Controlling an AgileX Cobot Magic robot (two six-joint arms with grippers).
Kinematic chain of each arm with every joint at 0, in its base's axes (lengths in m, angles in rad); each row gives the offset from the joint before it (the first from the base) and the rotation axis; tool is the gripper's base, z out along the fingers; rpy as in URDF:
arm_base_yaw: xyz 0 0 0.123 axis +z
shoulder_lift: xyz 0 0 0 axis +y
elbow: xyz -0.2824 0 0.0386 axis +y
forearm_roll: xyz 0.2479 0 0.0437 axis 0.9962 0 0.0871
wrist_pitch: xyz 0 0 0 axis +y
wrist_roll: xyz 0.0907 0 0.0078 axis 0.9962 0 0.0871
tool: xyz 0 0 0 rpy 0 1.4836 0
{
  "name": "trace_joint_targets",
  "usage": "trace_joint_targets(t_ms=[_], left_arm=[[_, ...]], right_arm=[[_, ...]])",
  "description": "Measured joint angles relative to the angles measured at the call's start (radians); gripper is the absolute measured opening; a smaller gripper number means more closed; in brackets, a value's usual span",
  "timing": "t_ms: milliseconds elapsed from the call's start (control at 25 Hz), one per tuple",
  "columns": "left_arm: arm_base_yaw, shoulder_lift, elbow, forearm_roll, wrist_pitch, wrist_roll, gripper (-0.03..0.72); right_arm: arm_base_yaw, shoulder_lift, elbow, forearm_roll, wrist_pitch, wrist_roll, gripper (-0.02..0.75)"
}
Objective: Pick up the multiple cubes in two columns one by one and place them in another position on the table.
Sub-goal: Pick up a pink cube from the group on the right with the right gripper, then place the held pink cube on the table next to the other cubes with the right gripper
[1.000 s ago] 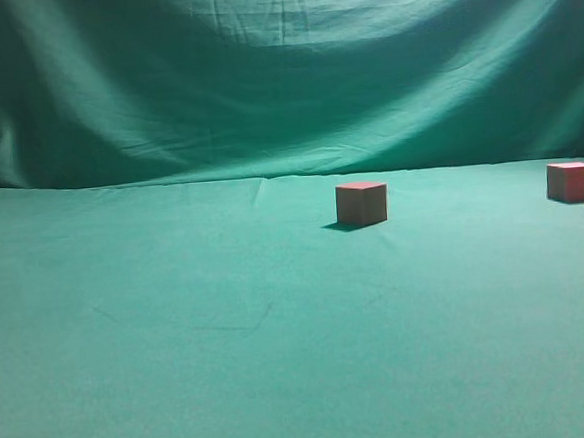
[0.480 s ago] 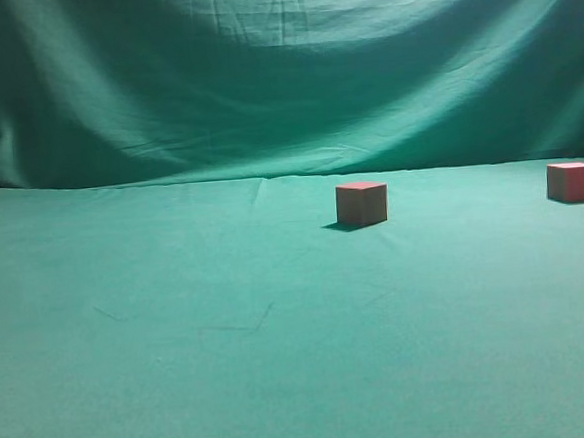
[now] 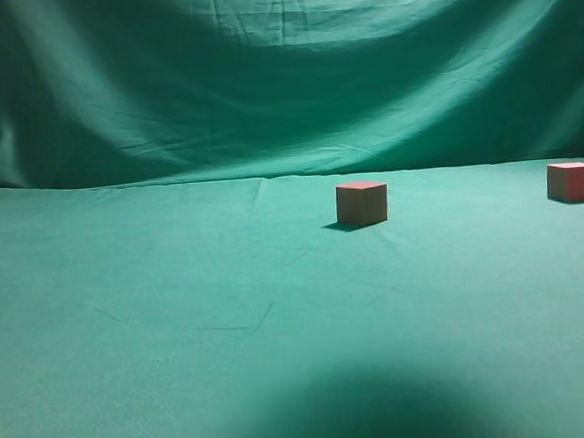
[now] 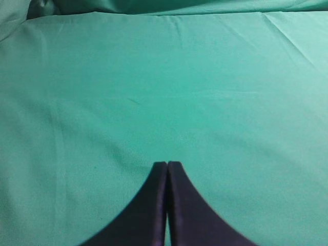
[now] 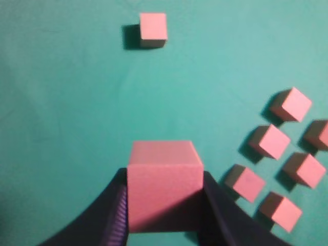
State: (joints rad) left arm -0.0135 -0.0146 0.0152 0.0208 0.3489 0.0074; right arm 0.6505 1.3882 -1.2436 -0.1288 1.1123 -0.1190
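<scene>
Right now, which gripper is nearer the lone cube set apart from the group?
Right. The right gripper, shut on a cube, has the lone cube ahead; the left gripper sees only cloth.

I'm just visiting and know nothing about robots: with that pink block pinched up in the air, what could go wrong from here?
The held cube is gripped only by its two sides between the right fingers, so it might slip or twist on the way down. Lowered toward the lone cube on the table, it could knock that one out of place. A swing to the right might clip the remaining cubes, which sit close together.
</scene>
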Motion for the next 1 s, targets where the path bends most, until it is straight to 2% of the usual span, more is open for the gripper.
trace_joint_targets(t_ms=[280,440,760,1000], left_arm=[[0.0,0.0,0.0,0.0,0.0,0.0,0.0],[0.0,0.0,0.0,0.0,0.0,0.0,0.0],[0.0,0.0,0.0,0.0,0.0,0.0,0.0],[0.0,0.0,0.0,0.0,0.0,0.0,0.0]], right_arm=[[0.058,0.349,-0.325,-0.006,0.035,-0.163,0.28],[0.066,0.484,-0.446,-0.008,0.011,-0.27,0.28],[0.072,0.65,-0.513,-0.01,-0.154,-0.43,0.28],[0.058,0.721,-0.519,-0.01,-0.196,-0.526,0.28]])
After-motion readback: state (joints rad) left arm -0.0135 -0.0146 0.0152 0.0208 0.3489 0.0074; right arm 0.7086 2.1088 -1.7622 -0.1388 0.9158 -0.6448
